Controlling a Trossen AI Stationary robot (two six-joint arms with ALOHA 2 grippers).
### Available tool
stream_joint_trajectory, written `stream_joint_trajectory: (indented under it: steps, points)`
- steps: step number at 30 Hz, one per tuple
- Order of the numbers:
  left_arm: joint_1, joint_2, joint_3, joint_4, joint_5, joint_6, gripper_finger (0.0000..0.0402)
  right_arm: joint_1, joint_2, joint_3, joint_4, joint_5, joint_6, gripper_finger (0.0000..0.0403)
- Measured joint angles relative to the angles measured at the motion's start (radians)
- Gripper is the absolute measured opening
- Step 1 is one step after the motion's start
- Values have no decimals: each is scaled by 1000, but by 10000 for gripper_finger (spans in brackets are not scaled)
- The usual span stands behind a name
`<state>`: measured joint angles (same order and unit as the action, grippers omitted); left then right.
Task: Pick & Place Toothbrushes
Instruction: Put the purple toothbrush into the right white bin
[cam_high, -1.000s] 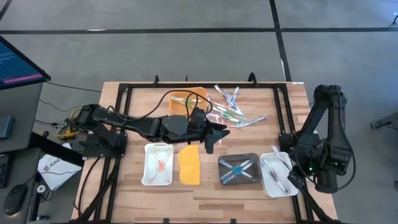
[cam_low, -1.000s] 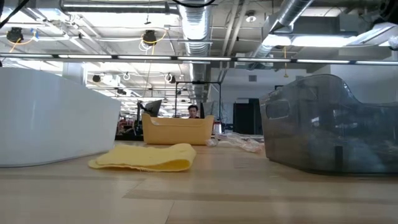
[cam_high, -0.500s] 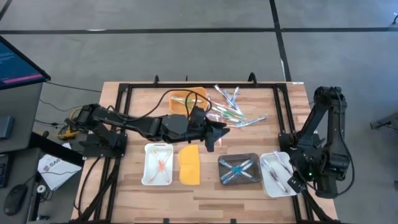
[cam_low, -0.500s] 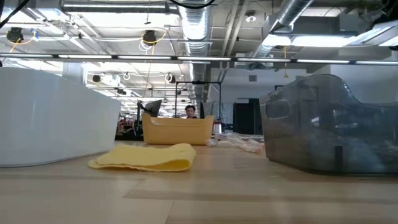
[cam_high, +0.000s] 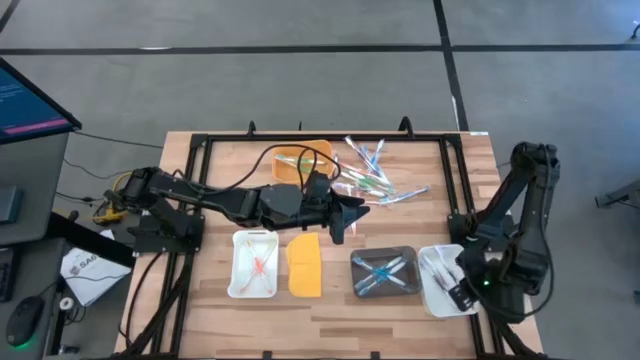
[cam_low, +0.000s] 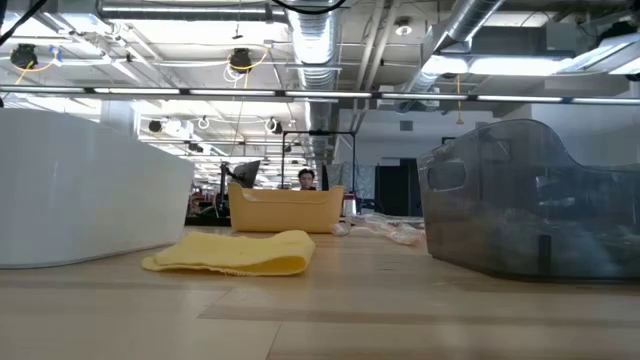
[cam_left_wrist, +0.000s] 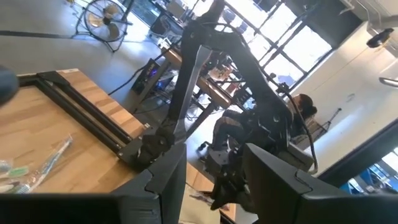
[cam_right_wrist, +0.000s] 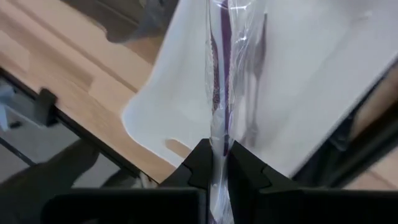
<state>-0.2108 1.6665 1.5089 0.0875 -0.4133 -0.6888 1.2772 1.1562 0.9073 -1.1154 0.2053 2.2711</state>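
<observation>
High view: the right gripper (cam_high: 458, 292) hangs over the white tray (cam_high: 436, 283) at the table's (cam_high: 400, 312) front right corner, its fingers pinched on a wrapped purple toothbrush (cam_right_wrist: 219, 106). The left gripper (cam_high: 342, 228), fingers parted and holding nothing, hovers mid-table just beside the folded yellow cloth (cam_high: 304, 265). Loose toothbrushes (cam_high: 370, 170) lie heaped near the back edge; blue ones rest in the grey tray (cam_high: 384, 273), orange ones in the left white tray (cam_high: 254, 264).
</observation>
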Motion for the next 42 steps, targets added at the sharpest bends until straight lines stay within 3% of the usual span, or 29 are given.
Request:
stream_joint_trajectory:
  steps: [6, 14, 20, 24, 35, 42]
  points:
    - [5, 0, 0, 1, 78, 1, 154, -116, 53, 0, 44, -79, 7, 20]
    - [17, -1, 0, 0, 427, 2, 154, -318, 61, 19, 76, -74, 8, 20]
    - [16, -1, 0, -1, 684, 2, 154, -372, 61, 59, 43, -71, 8, 20]
    - [16, -1, 0, -1, 785, 3, 154, -386, 61, 77, 41, -70, 7, 20]
    - [13, -1, 0, -1, 821, 3, 154, -184, 62, 81, -118, -161, -10, 20]
    - [15, -1, 0, 0, 669, 1, 154, -113, 114, 81, -138, -157, -202, 20]
